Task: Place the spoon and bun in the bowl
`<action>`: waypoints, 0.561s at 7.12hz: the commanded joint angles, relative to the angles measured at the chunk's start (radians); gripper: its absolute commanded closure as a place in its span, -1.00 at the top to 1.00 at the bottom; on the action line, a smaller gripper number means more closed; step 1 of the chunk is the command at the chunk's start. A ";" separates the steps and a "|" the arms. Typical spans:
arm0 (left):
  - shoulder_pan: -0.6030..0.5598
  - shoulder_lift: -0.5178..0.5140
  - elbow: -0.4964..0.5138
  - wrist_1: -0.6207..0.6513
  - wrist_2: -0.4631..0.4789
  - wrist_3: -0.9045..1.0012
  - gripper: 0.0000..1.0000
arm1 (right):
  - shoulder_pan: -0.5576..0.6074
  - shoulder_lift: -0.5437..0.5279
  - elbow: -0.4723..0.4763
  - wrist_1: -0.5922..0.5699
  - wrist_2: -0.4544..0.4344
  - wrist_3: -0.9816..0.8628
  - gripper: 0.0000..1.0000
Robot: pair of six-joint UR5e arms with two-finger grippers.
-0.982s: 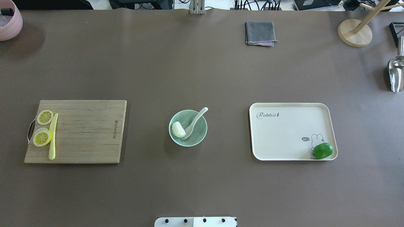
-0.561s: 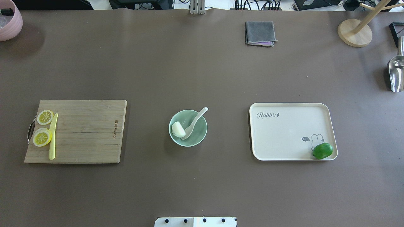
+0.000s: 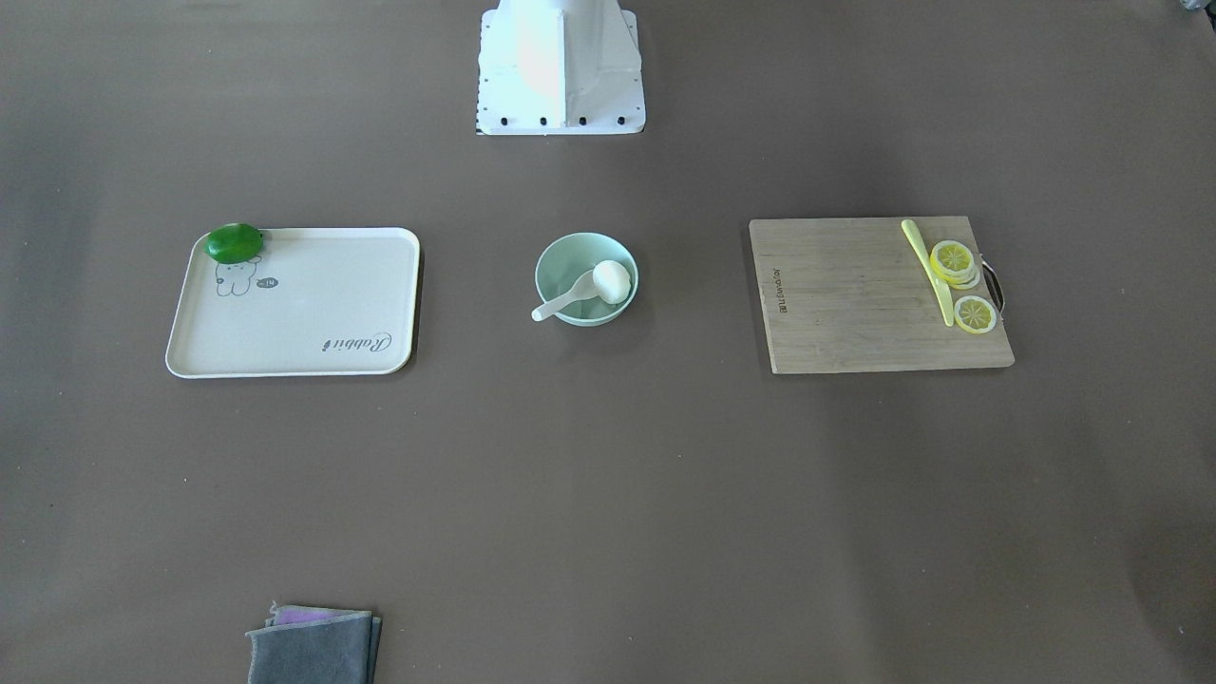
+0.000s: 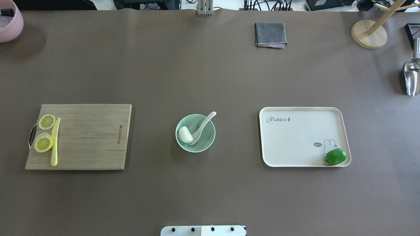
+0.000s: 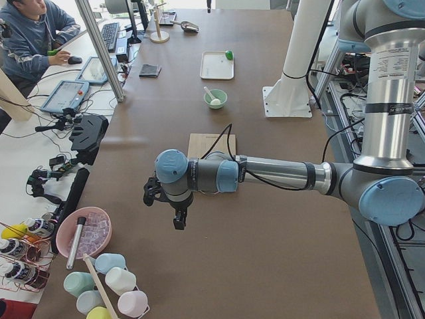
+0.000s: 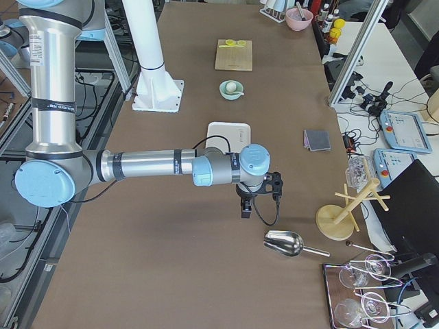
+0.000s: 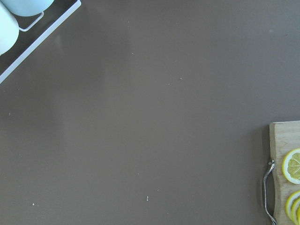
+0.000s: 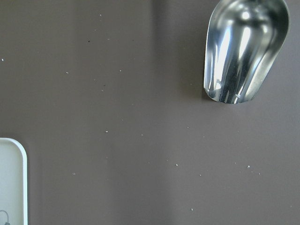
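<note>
1. Front-facing view: the round pale mint-green bowl (image 3: pixel 551 261) stands on the brown table (image 3: pixel 608 494), between a cream rectangular tray (image 3: pixel 313 313) and a wooden cutting board (image 3: pixel 845 304). The small white steamed bun (image 3: pixel 612 281) lies inside the bowl. The short white soup spoon (image 3: pixel 560 304) has its scoop against the bun and its handle over the rim. A green lime (image 3: pixel 235 243) sits in a tray corner. Yellow lemon slices (image 3: pixel 953 258) and a pale-yellow knife (image 3: pixel 928 271) lie on the board.
2. Overhead view: the bun sits at the bowl's left side, and the spoon handle juts past the rim.
3. Exterior left view: the left gripper (image 5: pixel 179 221) hangs over bare table, well apart from the bowl. Whether its fingers are spread or pressed together cannot be told.
4. Exterior right view: the right gripper (image 6: pixel 245 209) hangs between the tray and a shiny metal scoop (image 6: pixel 285 243). Its finger state cannot be told either.
5. Left wrist view: the board's handled corner and the lemon slices show at the lower right.
6. Right wrist view: the scoop is at the upper right and a tray corner at the lower left.
</note>
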 commanded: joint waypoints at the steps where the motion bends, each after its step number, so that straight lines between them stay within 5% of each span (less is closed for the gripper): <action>1: 0.001 -0.001 0.000 -0.001 0.001 0.000 0.97 | 0.000 0.002 0.003 0.001 -0.041 0.000 1.00; 4: 0.001 -0.001 0.000 -0.001 -0.001 -0.008 0.96 | 0.000 0.002 0.000 0.001 -0.058 0.000 1.00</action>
